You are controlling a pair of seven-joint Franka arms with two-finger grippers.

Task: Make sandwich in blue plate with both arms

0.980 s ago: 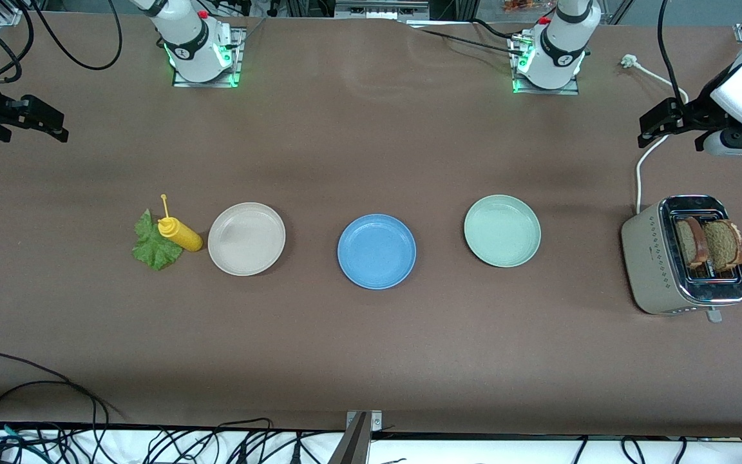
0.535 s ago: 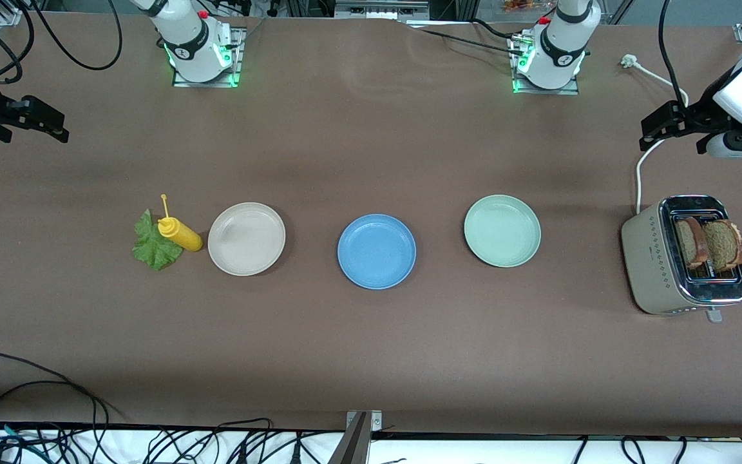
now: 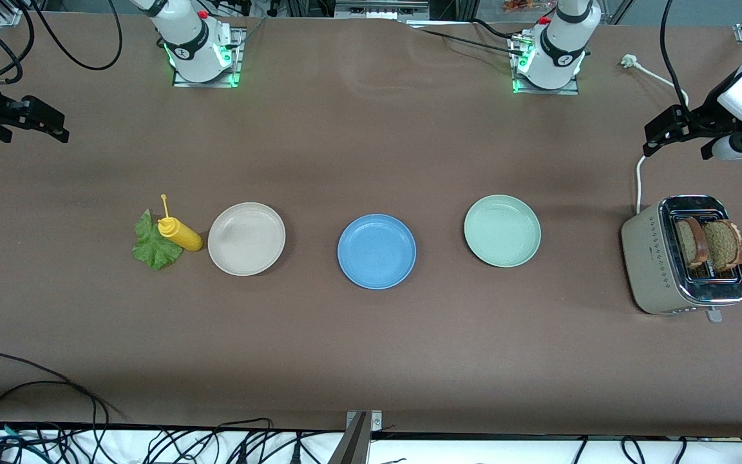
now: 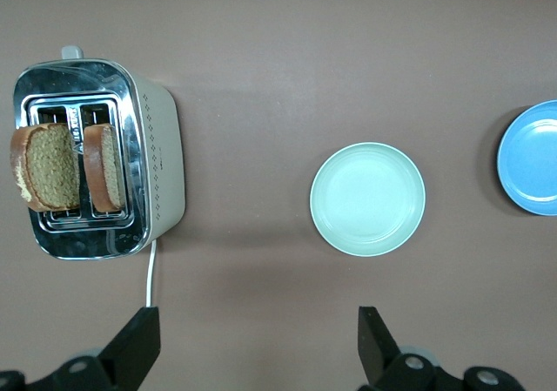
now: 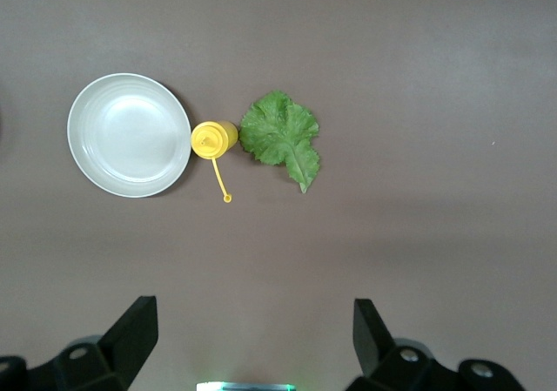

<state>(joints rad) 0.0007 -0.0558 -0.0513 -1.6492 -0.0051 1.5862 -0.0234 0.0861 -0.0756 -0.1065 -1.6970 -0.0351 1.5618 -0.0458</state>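
Observation:
The blue plate (image 3: 376,251) lies bare at the table's middle and shows at the edge of the left wrist view (image 4: 533,158). Two brown bread slices (image 3: 691,241) (image 3: 725,245) stand in a toaster's slots at the left arm's end (image 4: 50,166) (image 4: 104,166). A green lettuce leaf (image 3: 154,243) (image 5: 280,137) lies flat toward the right arm's end. My left gripper (image 3: 657,134) (image 4: 258,339) hangs open and holds nothing, over the table by the toaster's cord. My right gripper (image 3: 55,125) (image 5: 254,334) waits open with nothing in it, over the table at the right arm's end.
A yellow squeeze bottle (image 3: 180,233) (image 5: 213,138) stands against the lettuce, between it and a beige plate (image 3: 246,238) (image 5: 129,134). A pale green plate (image 3: 502,231) (image 4: 367,198) lies between the blue plate and the cream toaster (image 3: 651,258) (image 4: 165,173). A white cord (image 3: 639,169) trails from the toaster.
The left arm's wrist has drifted a little toward the left arm's end of the table, gripper still open. The right arm has not moved.

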